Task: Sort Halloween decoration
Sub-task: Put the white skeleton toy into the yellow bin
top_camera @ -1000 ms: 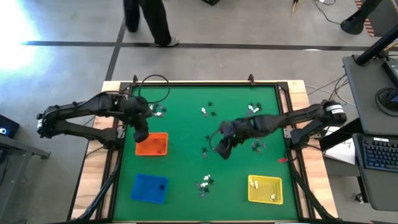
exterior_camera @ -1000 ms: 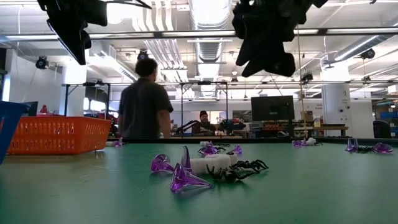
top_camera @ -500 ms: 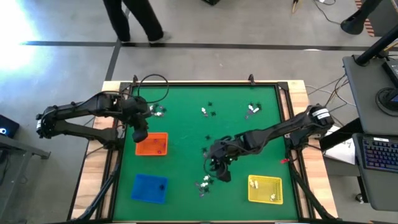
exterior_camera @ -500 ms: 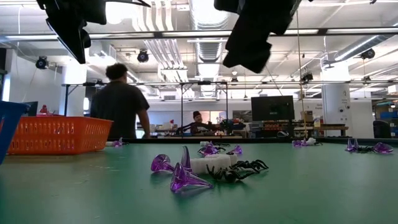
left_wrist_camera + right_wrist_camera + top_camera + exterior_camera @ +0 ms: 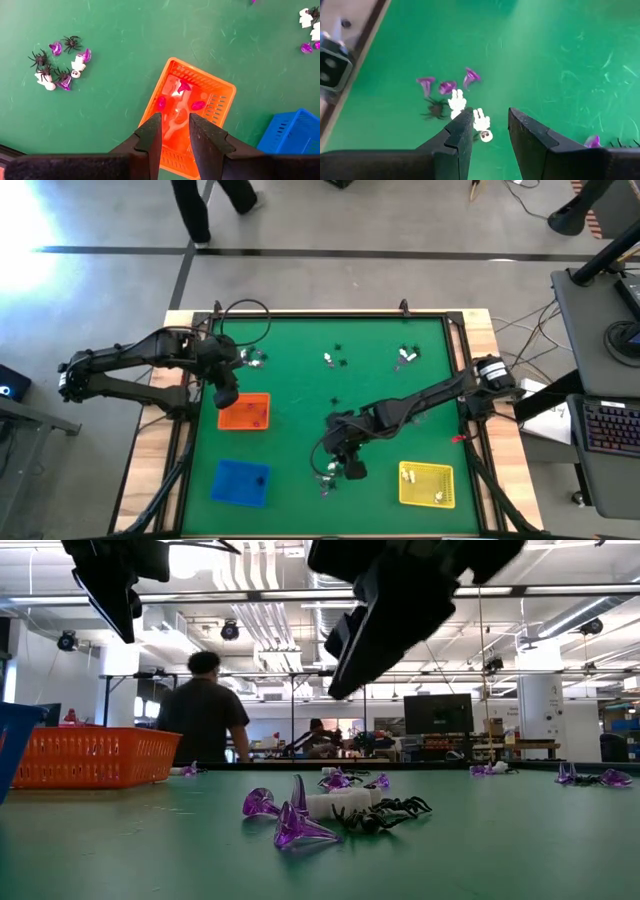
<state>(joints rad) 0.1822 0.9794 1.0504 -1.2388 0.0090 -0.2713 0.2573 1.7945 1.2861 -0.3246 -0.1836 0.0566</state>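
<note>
Since 1 s ago my right arm has swung from the table's middle toward the near edge, and the person beyond the table has walked on. My left arm has not shifted.

Left to right:

Left gripper [image 5: 226,394] hangs over the far rim of the orange tray [image 5: 258,400]. In its wrist view the fingers [image 5: 151,136] stand slightly parted with nothing between them. 3 purple trinkets [image 5: 184,87] lie in that tray. A mixed cluster of spiders, white pieces and purple pieces [image 5: 62,65] sits on the green mat [image 5: 300,380] just beyond the tray.

Blue tray [image 5: 240,480] is at the near left corner.

Right gripper [image 5: 343,461] hovers above the near-centre pile [image 5: 328,476]. Its fingers [image 5: 459,135] are parted and empty. Straight ahead between them is a small white skeleton [image 5: 481,123], long axis running roughly along the line of the fingers, skull end toward the gripper. A second white piece [image 5: 456,102] and a black spider [image 5: 436,107] lie just beside it, and 3 purple hats [image 5: 447,86] beyond.

Judgement: the right arm is much the nearer to this pile. The next move is a descent onto the skeleton; its neighbours are close enough to get caught.

Yellow tray [image 5: 426,484] sits at the near right, holding a few small pieces.
</note>
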